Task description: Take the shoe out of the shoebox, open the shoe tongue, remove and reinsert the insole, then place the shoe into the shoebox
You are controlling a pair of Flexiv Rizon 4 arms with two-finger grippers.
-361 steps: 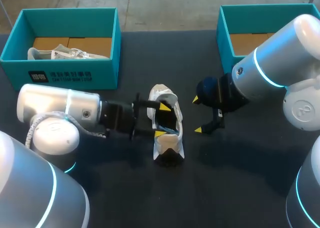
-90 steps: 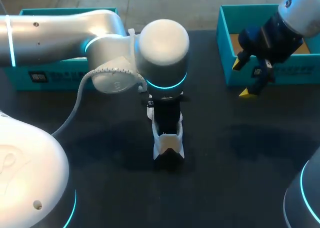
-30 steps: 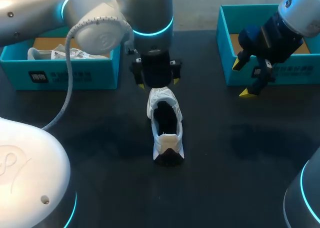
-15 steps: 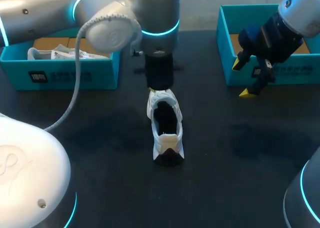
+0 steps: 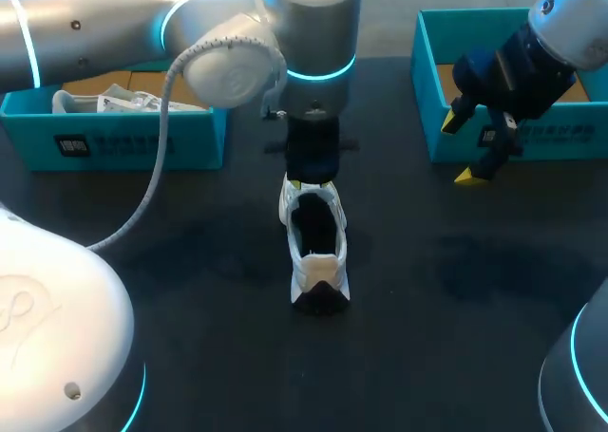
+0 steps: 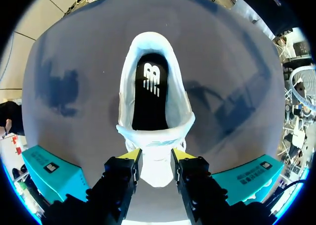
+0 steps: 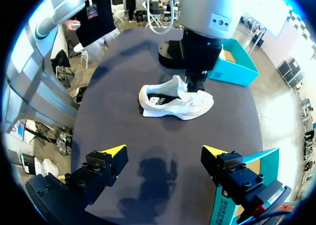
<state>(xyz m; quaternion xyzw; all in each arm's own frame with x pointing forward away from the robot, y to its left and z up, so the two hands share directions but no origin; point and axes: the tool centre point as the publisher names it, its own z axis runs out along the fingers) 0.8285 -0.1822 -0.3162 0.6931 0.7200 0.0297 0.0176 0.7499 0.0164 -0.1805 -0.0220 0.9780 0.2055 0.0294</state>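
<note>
A white sneaker (image 5: 313, 247) lies on its sole in the middle of the dark table (image 5: 456, 337). Its black insole (image 6: 148, 101) is seated inside and carries a white logo (image 6: 152, 80). The sneaker's long axis runs from the robot's side towards the far table edge, heel nearest the robot and toe pointing away.

The left gripper (image 6: 156, 156) stands upright over the toe end with the white tongue between its yellow tips. Whether it actually pinches the tongue, I cannot tell.

Beyond the toe, to the robot's left, sits a teal cardboard shoebox (image 5: 114, 138) with a black printed label (image 5: 71, 147) on its near wall and a second white shoe (image 5: 123, 100) inside.

To the right stands another teal box (image 5: 427, 81). The right gripper (image 5: 460, 149) hangs in front of it, tips spread wide and holding nothing, well apart from the sneaker.

Dark tabletop shows along both flanks of the sneaker and behind its heel.
</note>
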